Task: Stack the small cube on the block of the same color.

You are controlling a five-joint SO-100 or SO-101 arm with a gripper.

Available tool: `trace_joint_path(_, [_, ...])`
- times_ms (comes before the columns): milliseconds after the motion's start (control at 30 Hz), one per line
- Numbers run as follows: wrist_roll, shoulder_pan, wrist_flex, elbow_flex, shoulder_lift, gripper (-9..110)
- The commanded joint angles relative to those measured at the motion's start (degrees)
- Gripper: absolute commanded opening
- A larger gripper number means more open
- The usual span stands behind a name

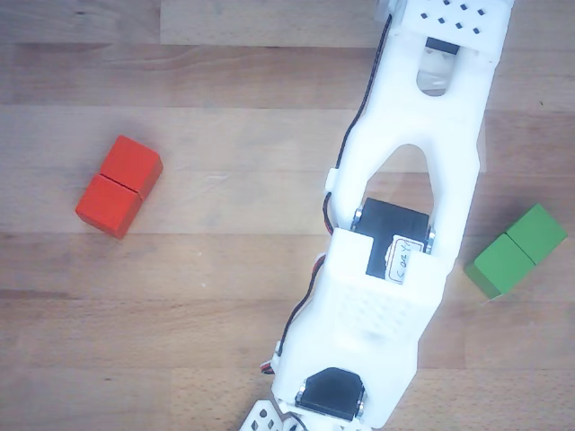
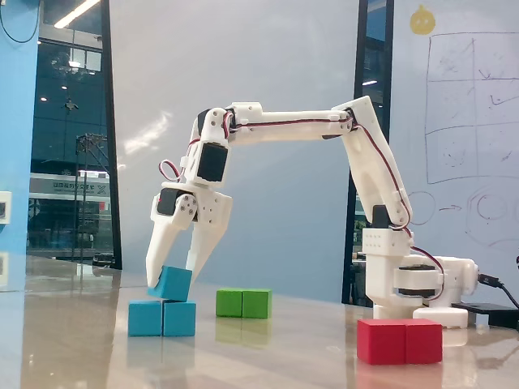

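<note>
In the fixed view the small light-blue cube [image 2: 171,284] sits tilted between the fingers of my gripper [image 2: 173,279]. Its lower edge touches the top of the elongated light-blue block [image 2: 162,318], which lies on the table at the left. The gripper points down and is shut on the cube, with one finger [image 2: 158,258] on its left and the other on its right. In the other view, from above, the white arm [image 1: 395,269] covers both blue pieces and the gripper's tips do not show.
A red two-cube block [image 2: 400,341] lies at the front right near the arm's base [image 2: 413,288]; it is at the left in the other view [image 1: 119,186]. A green two-cube block [image 2: 243,303] lies behind the blue block, and at the right in the other view [image 1: 517,251].
</note>
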Motion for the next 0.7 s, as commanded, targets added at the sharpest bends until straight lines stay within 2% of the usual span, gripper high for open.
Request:
trace_joint_path(0, [-0.35,-0.26,0.26,-4.04,1.58,3])
trace_joint_path(367, [-0.35,-0.44,0.26,-3.87,1.49,4])
trace_joint_path(667, [0.00,-0.26,-0.26,-3.87,1.49,26])
